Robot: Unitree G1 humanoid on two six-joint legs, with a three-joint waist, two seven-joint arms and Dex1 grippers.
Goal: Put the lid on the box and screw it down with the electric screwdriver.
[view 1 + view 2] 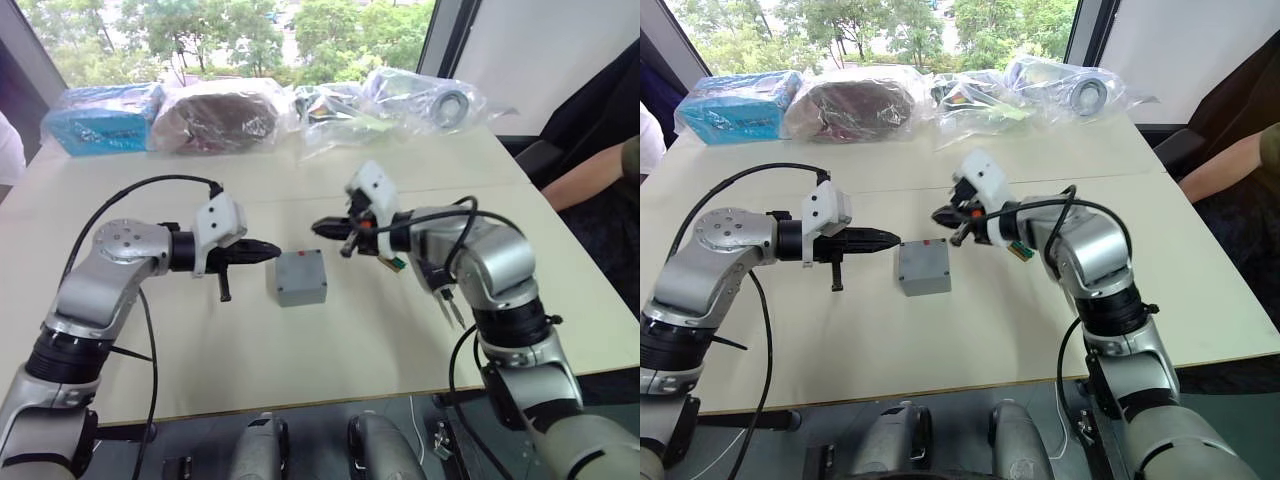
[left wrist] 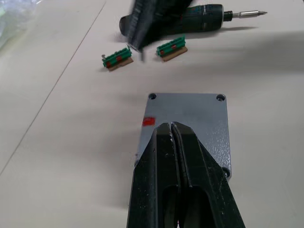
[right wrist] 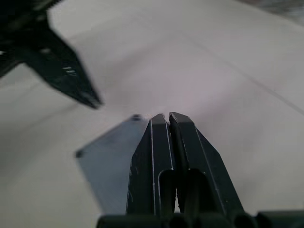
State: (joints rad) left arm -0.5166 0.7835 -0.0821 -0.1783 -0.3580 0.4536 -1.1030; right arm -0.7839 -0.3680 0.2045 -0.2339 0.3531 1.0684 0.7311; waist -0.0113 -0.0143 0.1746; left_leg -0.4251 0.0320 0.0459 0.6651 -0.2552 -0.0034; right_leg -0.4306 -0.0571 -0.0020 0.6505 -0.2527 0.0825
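The grey lid [image 1: 298, 264] lies flat on the grey box [image 1: 302, 291] at the table's middle. A red mark and corner screw holes show on the lid [image 2: 190, 118]. My left gripper [image 1: 276, 252] is shut and empty, its tip just over the lid's left edge. From the right, my right gripper [image 1: 316, 227] points in, also shut and empty, a little above the lid's far right corner. The black electric screwdriver [image 2: 199, 23] lies on the table to the right of the box, and my right arm partly hides the electric screwdriver [image 1: 446, 299].
Two small green-and-brown blocks [image 2: 118, 58] [image 2: 171, 47] lie between the box and the screwdriver. Plastic bags [image 1: 420, 100] and a blue package [image 1: 100, 120] line the table's far edge. A person's arm [image 1: 595, 175] rests at the right.
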